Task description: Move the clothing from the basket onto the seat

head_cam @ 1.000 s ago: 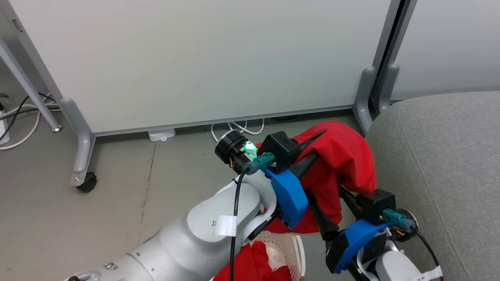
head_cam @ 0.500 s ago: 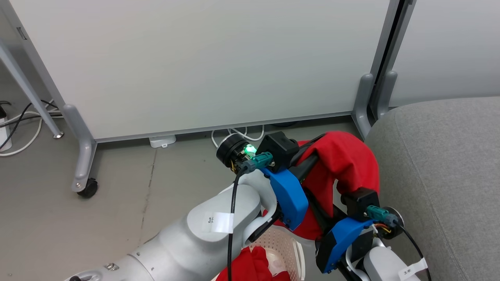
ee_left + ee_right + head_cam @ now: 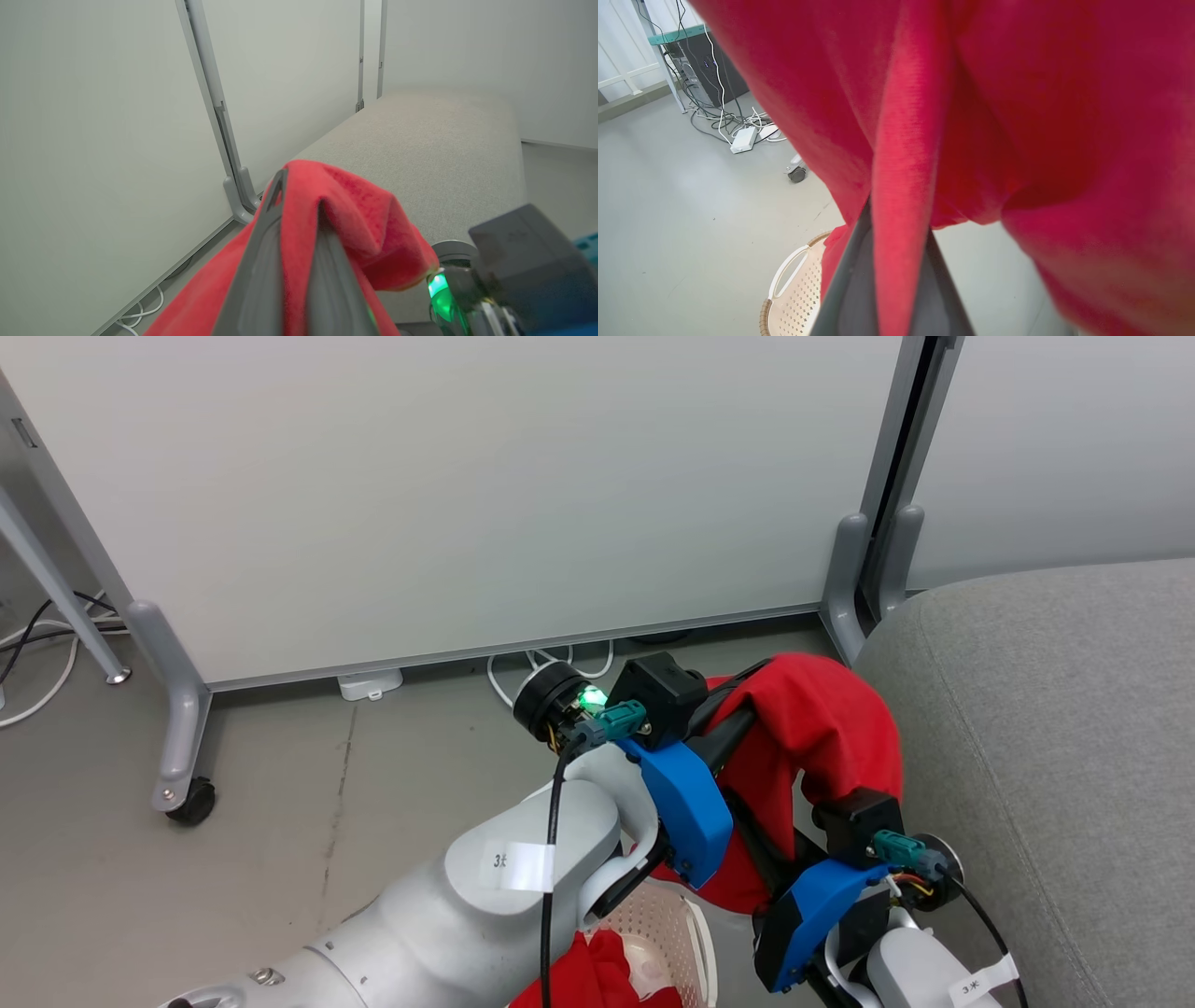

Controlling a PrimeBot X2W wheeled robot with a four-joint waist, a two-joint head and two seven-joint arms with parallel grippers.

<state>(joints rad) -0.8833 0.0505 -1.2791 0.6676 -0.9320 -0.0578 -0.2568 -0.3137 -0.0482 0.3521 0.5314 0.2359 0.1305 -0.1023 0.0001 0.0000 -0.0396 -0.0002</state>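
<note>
Left hand and right hand clamp a red garment aloft beside the seat, undelivered; more red clothing lies in the basket.

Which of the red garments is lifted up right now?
The raised garment, pinched by the left hand and right hand beside the grey seat; the other garment lies in the basket.

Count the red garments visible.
2. The lifted garment hangs in the left gripper and right gripper beside the seat; the second garment lies in the basket. More may be hidden.
</note>
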